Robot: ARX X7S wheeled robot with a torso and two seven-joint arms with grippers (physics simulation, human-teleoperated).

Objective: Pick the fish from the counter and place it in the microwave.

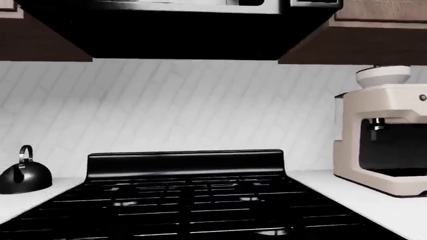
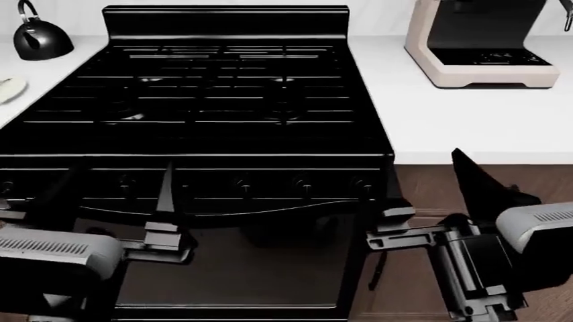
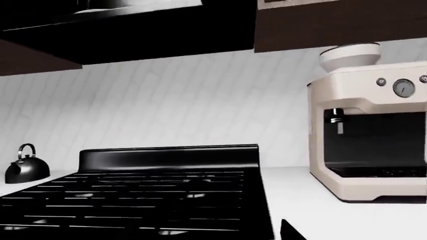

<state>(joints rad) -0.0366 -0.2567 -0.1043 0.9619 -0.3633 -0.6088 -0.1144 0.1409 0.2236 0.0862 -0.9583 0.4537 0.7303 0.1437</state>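
No fish shows in any view. The white counter [image 2: 465, 121] runs on both sides of a black stove [image 2: 224, 87]. The microwave's dark underside [image 1: 180, 35] hangs above the stove, and it also shows in the right wrist view [image 3: 127, 30]. My left gripper hangs low in front of the stove's oven door, my right one in front of the brown cabinet beside it. My left gripper [image 2: 109, 198] is open with nothing between its fingers. My right gripper [image 2: 428, 184] is open and empty too, below the counter's front edge. One dark fingertip [image 3: 291, 231] of it pokes into the right wrist view.
A cream coffee machine [image 2: 479, 40] stands at the back of the right counter. A black kettle [image 2: 40, 37] sits on the left counter, with the edge of a cream plate [image 2: 7, 88] nearer. Dark brown cabinets [image 3: 340, 20] flank the microwave.
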